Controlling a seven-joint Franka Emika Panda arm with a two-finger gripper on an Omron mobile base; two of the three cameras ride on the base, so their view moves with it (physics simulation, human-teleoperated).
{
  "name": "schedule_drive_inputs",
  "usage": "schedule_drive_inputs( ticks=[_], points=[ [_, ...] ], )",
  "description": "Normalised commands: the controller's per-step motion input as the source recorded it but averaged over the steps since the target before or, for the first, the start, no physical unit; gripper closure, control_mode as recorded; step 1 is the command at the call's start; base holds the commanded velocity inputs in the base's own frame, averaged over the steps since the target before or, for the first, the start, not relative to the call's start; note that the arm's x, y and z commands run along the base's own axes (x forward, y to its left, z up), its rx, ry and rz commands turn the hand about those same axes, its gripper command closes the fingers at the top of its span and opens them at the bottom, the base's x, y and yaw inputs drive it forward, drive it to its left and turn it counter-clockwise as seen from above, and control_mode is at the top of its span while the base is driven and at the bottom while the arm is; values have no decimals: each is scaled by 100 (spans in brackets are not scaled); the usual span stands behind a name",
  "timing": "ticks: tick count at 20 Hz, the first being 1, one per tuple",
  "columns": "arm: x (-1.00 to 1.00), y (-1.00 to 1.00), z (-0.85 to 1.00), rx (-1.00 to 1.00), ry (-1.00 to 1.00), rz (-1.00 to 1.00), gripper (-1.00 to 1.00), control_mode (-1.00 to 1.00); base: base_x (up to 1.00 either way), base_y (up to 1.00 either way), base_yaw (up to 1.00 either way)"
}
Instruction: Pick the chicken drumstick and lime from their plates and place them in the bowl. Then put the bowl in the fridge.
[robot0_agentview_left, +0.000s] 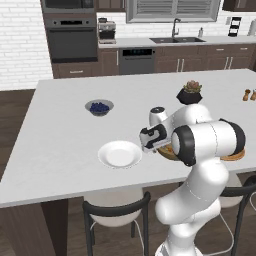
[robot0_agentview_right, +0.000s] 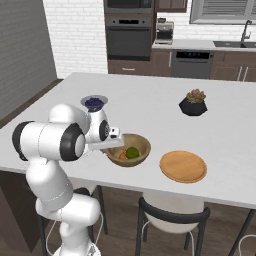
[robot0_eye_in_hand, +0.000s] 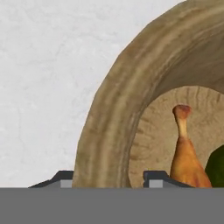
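gripper (robot0_eye_in_hand: 107, 179) seen astride the bowl (robot0_eye_in_hand: 113, 109) rim, grasp not discernible, chicken drumstick (robot0_eye_in_hand: 186, 153) and lime (robot0_agentview_right: 132, 152) held inside

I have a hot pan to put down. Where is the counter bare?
Bare: the broad white counter left of the white round plate and behind the grey blueberry bowl. Crowded: around the brown wooden bowl, flat wooden plate and black potted succulent.

White island counter (robot0_agentview_left: 60, 145) with bowl (robot0_agentview_right: 141, 145), two plates (robot0_agentview_left: 120, 154) (robot0_agentview_right: 183, 166), blueberry bowl (robot0_agentview_left: 99, 107), potted succulent (robot0_agentview_right: 194, 103).
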Motion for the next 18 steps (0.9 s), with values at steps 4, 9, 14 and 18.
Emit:
schedule_drive_inputs(
  ticks=[4,9,14,18],
  points=[
    [0,0,0,0,0,0,100,-100,0,0,0],
    [0,-1,14,0,0,0,100,-100,0,0,0],
    [-7,-28,69,-4,0,9,100,-100,0,0,0],
    [-14,-18,89,-7,0,22,100,-100,0,0,0]
  ],
)
